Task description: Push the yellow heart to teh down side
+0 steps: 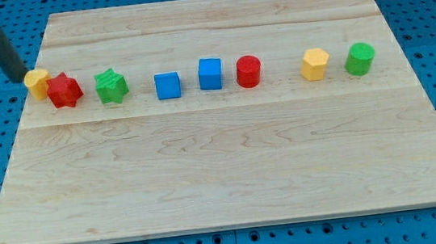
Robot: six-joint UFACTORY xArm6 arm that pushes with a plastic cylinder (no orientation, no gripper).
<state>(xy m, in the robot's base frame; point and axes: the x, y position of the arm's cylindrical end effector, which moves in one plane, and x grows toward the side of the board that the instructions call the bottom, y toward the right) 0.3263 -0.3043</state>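
The yellow heart (37, 82) lies at the board's left edge, in the upper part of the view. It touches a red star (64, 91) on its right. My tip (19, 77) is at the end of the dark rod that comes down from the view's top left corner. The tip sits just left of and slightly above the yellow heart, touching it or nearly so.
A row of blocks runs to the right: green star (111, 86), blue cube (168, 86), second blue cube (210, 73), red cylinder (248, 72), yellow hexagonal block (315, 64), green cylinder (360, 58). The wooden board (222, 162) lies on a blue pegboard.
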